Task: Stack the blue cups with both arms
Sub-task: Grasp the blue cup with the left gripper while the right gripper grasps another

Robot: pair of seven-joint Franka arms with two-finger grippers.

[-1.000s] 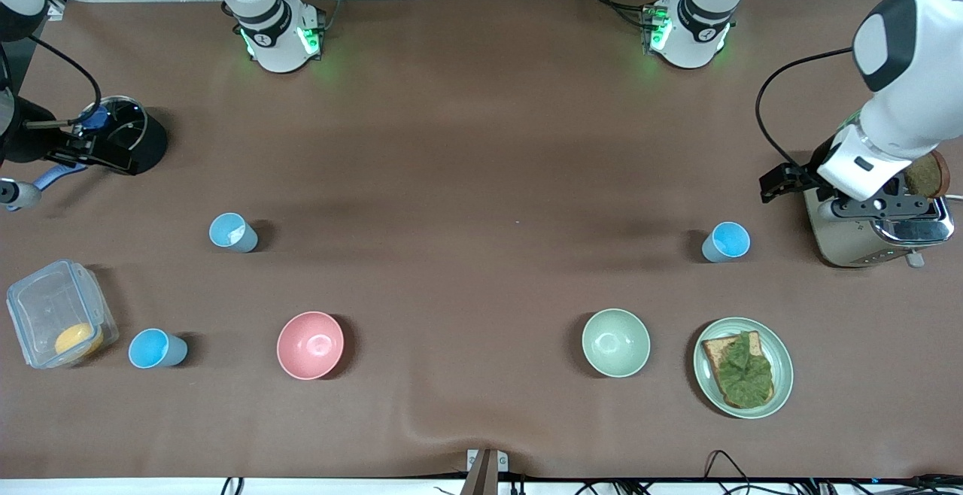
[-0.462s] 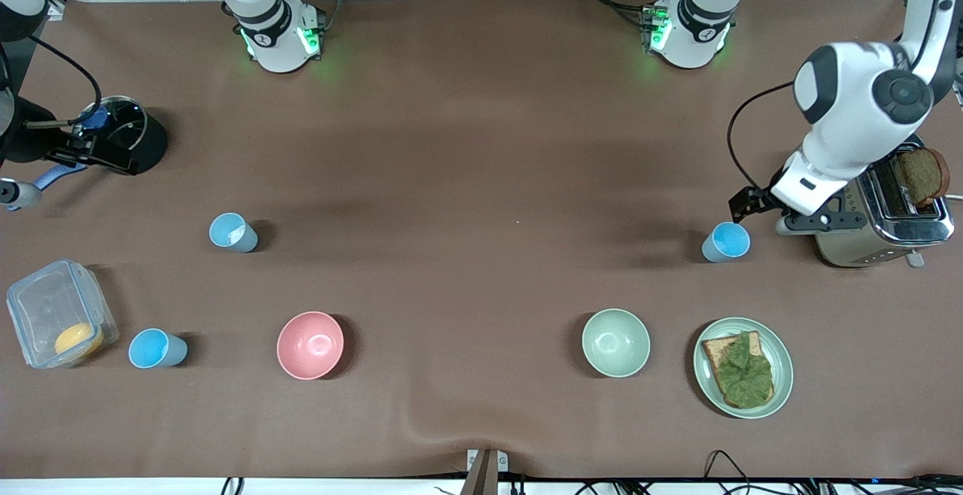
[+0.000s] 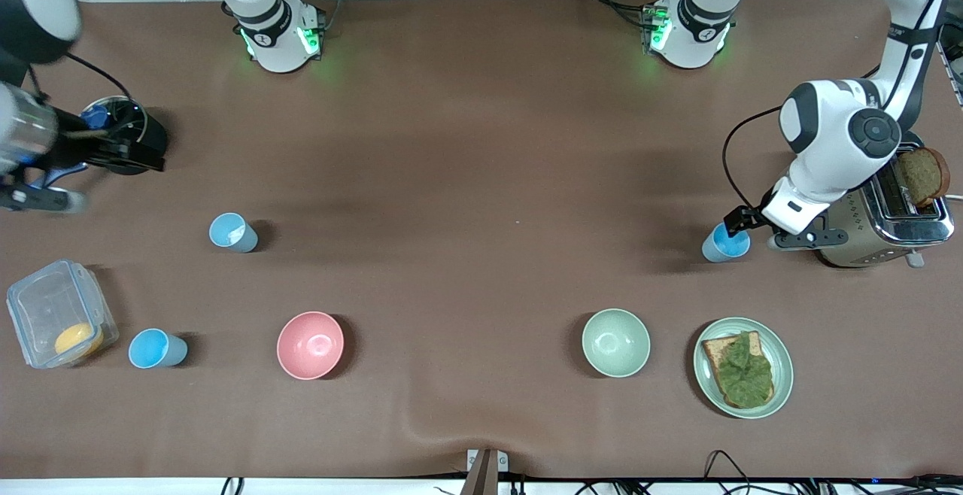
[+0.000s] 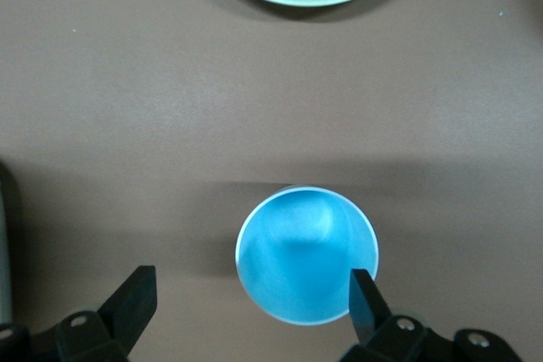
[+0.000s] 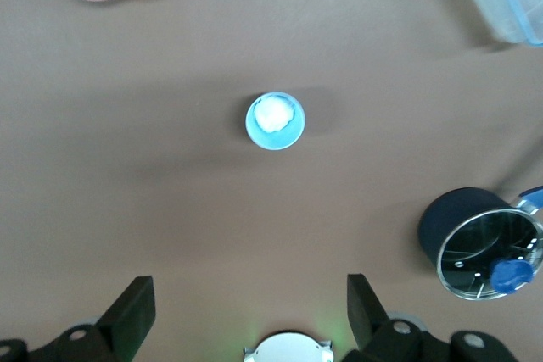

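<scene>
- Since a second ago my left gripper [image 3: 741, 226] has swung off the silver toaster [image 3: 884, 232] and come down over the small light-blue plastic tumbler [image 3: 725, 243] at the left arm's end of the table; from the left wrist cam its fingers [image 4: 366, 301] are spread wide, one at the rim [image 4: 306, 253], nothing grabbed.
- That tumbler stands upright, long axis vertical, mouth up, just beside the toaster.
- Second blue tumbler [image 3: 232, 232] is upright too, with something whitish inside [image 5: 275, 115]; can't tell what.
- Third blue tumbler [image 3: 156, 349] is nearest the front camera, beside the clear plastic box with an orange thing in it [image 3: 60, 323]. It looks upright, though I can't be sure.
- Right gripper [image 3: 34, 198] has shifted a bit near the black pot with the glass lid [image 3: 124, 134], at the right arm's end; fingers [image 5: 131, 311] apart, empty.
- Pink bowl [image 3: 310, 344], pale green bowl [image 3: 615, 342] and green plate of leafy toast [image 3: 743, 367] haven't budged.
- No readable writing anywhere.
</scene>
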